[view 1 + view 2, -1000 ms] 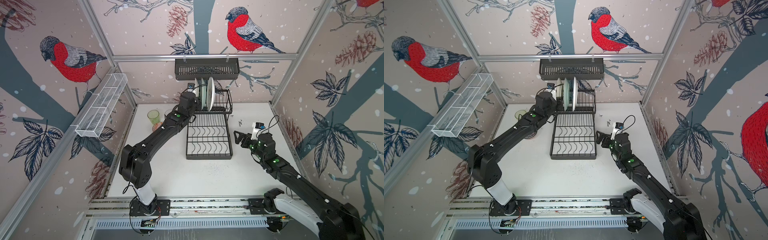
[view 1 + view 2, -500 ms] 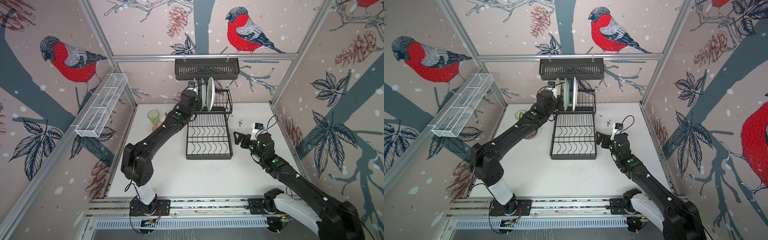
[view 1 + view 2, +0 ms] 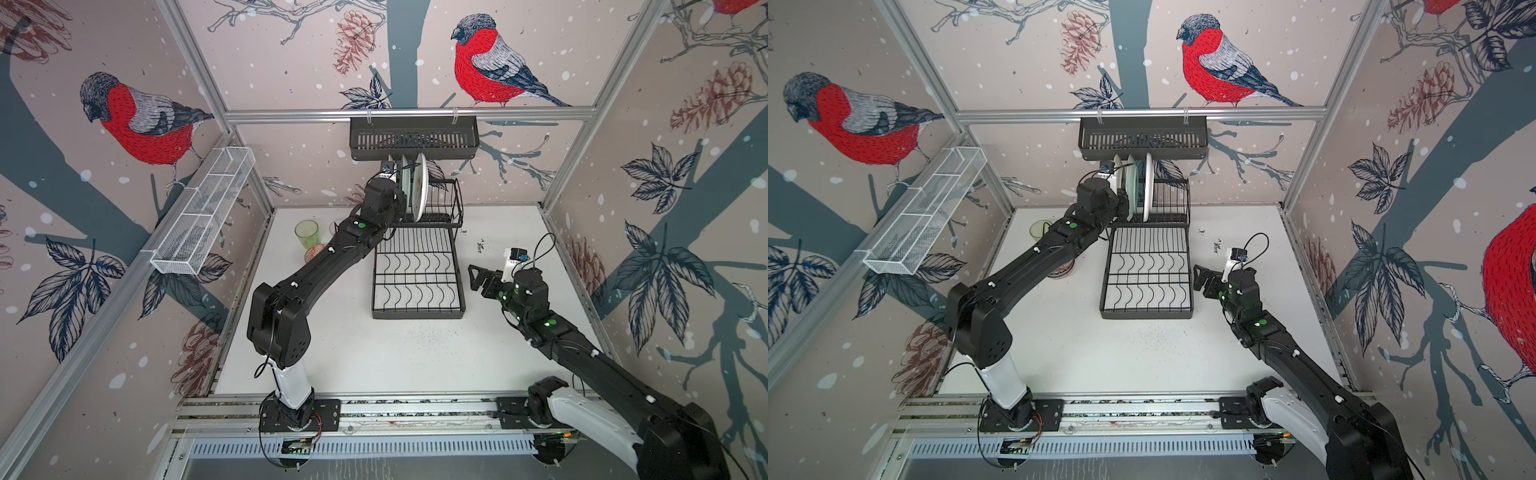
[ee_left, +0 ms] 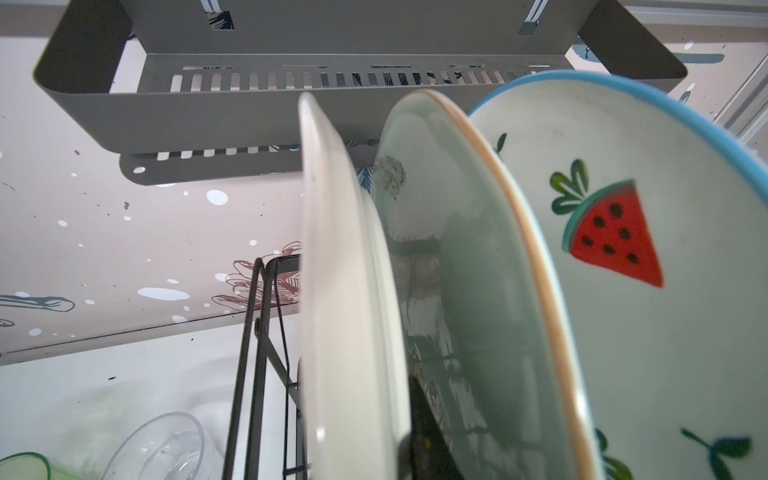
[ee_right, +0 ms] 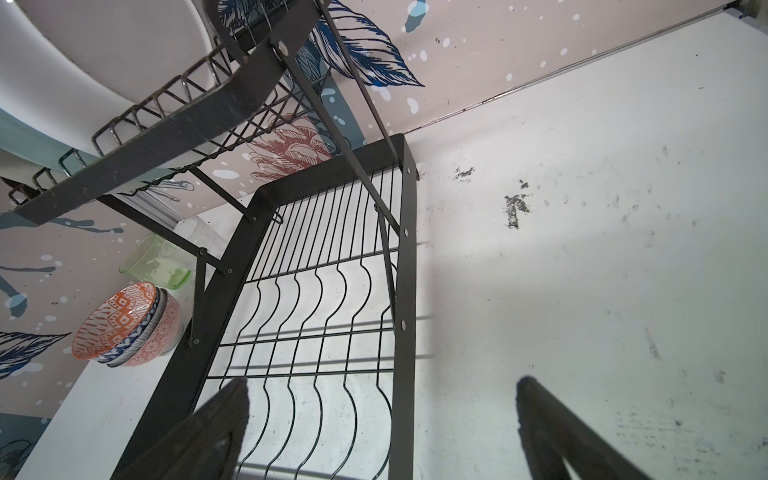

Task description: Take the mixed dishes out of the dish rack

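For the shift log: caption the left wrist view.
White plate, mint plate and watermelon plate stand in the dish rack; left gripper finger between the first two.

In both top views the white table is left bare at lower centre and upper right, and the flat lower grid of the dish rack is left unloaded. Headroom over the three upright plates at upper centre is limited by the black slotted basket hung above, with only narrow gaps left between them. The strip left of the rack is blocked by the green tumbler, clear tumbler, stacked bowls and left arm.
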`<state>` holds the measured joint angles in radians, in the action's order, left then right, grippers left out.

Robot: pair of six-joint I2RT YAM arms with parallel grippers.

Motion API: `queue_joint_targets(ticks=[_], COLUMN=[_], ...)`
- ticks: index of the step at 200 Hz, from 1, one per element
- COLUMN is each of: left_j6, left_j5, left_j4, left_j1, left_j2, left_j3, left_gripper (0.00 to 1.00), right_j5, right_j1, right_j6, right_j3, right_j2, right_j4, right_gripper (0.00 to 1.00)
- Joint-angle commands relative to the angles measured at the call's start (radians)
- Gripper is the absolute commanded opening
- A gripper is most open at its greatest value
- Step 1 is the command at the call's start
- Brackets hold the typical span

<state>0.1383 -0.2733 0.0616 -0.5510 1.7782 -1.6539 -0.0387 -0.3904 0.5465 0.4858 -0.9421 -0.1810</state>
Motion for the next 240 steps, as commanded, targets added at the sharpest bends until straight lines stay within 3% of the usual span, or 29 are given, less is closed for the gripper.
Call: queue_joint_targets(ticks=[1, 71, 93, 144, 240], left_j6=[-0.034, -0.043, -0.029, 0.009, -0.003], left_j5=[-0.054, -0.027, -0.006, 0.079, 0.11], left_j4=[-0.022, -0.027, -0.034, -0.064, -0.12], left_j1=[0.005, 0.014, 0.025, 0.054, 0.063], left_j2=[0.004, 0.003, -0.001, -0.017, -0.069], left_j3=[-0.018, -0.038, -0.039, -0.018, 0.009], left_gripper=[0.16, 0.11, 0.0, 0.0, 0.0], right_j5=[-0.016, -0.038, -0.044, -0.05, -0.049], right_j1=[0.001, 0.002, 0.002, 0.002, 0.002], right_j6=[0.009, 0.006, 0.01, 0.023, 0.038], right_j3=[-0.003, -0.009, -0.016, -0.026, -0.03], right_j2=[0.0, 0.029, 0.044, 0.07, 0.096], right_j4=[-0.033, -0.017, -0.016, 0.0, 0.005], right_gripper=[0.99, 1.0, 1.0, 0.99, 1.0])
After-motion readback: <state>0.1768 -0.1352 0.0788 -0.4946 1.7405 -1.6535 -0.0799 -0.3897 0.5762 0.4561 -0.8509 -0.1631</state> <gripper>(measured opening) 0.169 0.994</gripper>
